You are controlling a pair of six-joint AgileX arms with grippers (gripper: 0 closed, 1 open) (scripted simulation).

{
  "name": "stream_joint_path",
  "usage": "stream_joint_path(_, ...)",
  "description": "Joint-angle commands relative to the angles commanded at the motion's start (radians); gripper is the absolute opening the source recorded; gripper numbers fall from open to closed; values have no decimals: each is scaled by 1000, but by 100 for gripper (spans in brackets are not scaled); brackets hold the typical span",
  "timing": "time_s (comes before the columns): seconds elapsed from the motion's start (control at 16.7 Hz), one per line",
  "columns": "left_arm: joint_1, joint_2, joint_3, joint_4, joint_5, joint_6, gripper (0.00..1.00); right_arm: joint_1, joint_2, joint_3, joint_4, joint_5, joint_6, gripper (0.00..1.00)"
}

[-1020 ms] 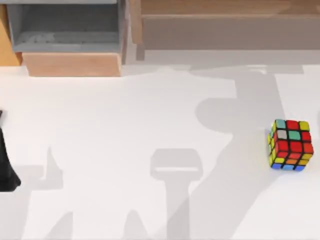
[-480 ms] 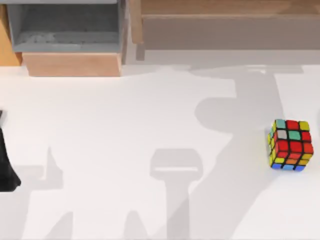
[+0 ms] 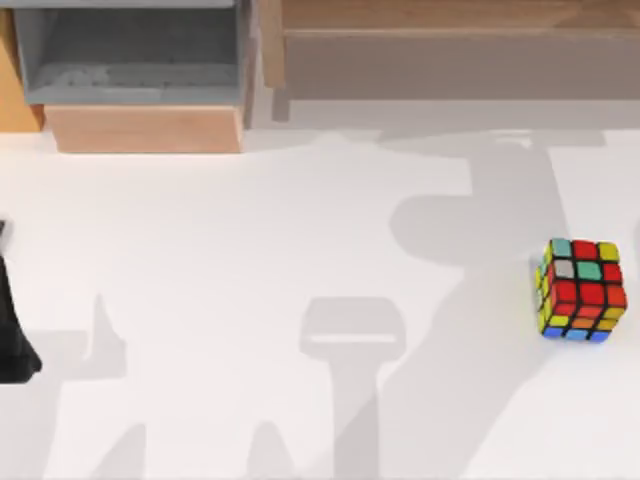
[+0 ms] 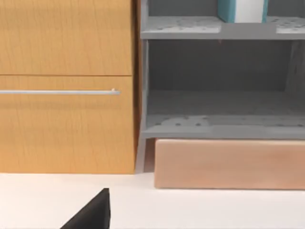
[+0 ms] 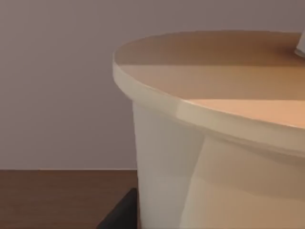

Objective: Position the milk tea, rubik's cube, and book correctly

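Glossy, black-gridded rubik's cube (image 3: 581,290) rests on the smooth white table (image 3: 250,250) near its right edge, open surface all around. Right gripper's camera faces a cream, flat-lidded cup (image 5: 214,138) (milk tea) at close range; grip state cannot be told.

Bright even light, soft arm shadows across table (image 3: 250,250)

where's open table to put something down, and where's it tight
The white table lies bare from the left arm at its left edge across to the rubik's cube near the right edge. The lower grey shelf bay is bare too. Tight spots: the strip between cube and right edge, and the back along the wooden cabinet base.
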Motion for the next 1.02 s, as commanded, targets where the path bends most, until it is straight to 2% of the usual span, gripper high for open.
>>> stream_joint_path(0.18, 0, 0, 0, 0, 0, 0, 100, -7, -39, -41, 12, -8, 0, 0)
stream_joint_path(0.6, 0, 0, 0, 0, 0, 0, 100, -35, -268, -335, 59, -39, 2, 0)
stream_joint_path(1.02, 0, 0, 0, 0, 0, 0, 100, -41, -287, -360, 81, -45, 3, 0)
